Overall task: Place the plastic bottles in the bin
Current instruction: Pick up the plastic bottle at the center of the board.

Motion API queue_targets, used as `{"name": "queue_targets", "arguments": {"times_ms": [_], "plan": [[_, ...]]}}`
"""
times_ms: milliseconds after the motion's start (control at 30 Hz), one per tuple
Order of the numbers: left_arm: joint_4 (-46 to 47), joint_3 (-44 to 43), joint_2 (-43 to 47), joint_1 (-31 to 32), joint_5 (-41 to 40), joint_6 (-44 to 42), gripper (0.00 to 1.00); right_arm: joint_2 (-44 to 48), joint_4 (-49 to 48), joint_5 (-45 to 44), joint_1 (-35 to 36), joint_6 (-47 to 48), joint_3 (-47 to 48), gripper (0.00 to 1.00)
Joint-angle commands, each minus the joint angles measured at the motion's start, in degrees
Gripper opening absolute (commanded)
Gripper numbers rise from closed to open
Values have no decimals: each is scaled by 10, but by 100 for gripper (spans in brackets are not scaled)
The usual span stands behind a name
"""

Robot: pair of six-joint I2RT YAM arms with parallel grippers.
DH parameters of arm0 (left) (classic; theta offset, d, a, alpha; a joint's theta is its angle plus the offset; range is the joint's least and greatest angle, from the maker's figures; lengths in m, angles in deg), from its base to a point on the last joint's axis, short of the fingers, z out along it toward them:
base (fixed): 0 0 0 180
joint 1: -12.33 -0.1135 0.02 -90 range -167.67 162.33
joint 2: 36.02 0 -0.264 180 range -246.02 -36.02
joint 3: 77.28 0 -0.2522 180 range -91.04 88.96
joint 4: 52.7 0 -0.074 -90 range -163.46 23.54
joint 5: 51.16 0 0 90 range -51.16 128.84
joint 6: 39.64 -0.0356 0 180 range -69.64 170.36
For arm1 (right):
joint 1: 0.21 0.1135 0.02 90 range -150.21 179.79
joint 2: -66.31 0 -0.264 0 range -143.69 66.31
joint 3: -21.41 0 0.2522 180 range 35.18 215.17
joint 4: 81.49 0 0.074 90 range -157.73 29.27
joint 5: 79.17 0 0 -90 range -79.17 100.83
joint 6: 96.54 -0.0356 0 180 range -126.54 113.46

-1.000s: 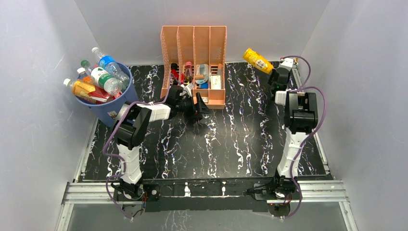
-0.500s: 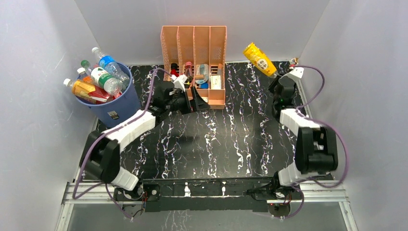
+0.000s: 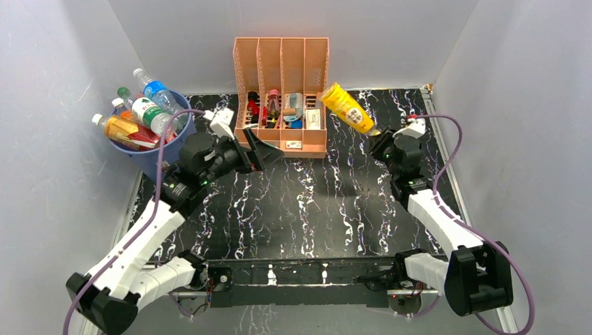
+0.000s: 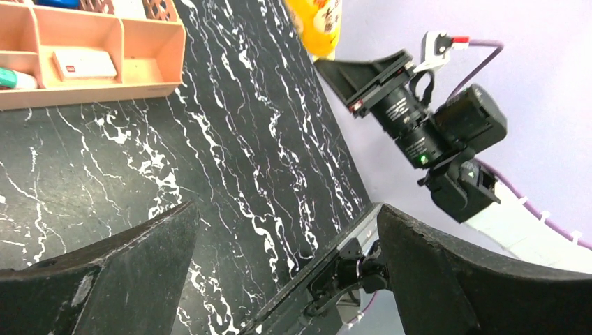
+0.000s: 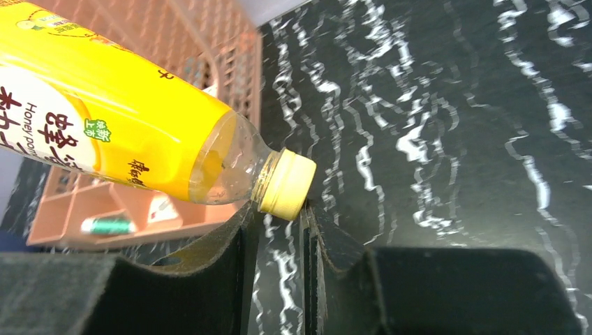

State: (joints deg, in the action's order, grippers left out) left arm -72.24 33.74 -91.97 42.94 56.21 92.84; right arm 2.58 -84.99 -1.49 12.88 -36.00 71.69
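Observation:
My right gripper (image 3: 375, 137) is shut on the cap of a yellow juice bottle (image 3: 346, 107) and holds it in the air, right of the peach rack. In the right wrist view the yellow bottle (image 5: 119, 132) juts up-left from my gripper (image 5: 280, 218). The blue bin (image 3: 176, 147) stands at the back left, heaped with several bottles (image 3: 150, 112) that stick out over its rim. My left gripper (image 3: 267, 149) is open and empty in front of the rack; the left wrist view shows my left gripper (image 4: 286, 255) with its jaws wide apart over the table.
The peach slotted rack (image 3: 281, 59) stands at the back centre with small items between its dividers; it also shows in the left wrist view (image 4: 84, 49). White walls close in on three sides. A metal rail (image 3: 293, 276) runs along the near edge.
My right arm has swung left and forward, carrying the yellow bottle from the back right corner toward the rack. My left arm has swung its elbow out to the front left, its gripper still open.

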Motion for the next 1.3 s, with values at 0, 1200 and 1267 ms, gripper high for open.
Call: {"name": "queue_targets", "arguments": {"times_ms": [0, 1200, 1267], "plan": [[-34, -11, 45, 4, -42, 15, 98, 23, 22, 27, 51, -37, 12, 35], [60, 39, 132, 4, -208, 16, 98, -148, 138, -22, 355, -95, 275, 34], [83, 52, 133, 4, -224, 26, 98, -151, 144, -31, 362, -98, 278, 34]]}}
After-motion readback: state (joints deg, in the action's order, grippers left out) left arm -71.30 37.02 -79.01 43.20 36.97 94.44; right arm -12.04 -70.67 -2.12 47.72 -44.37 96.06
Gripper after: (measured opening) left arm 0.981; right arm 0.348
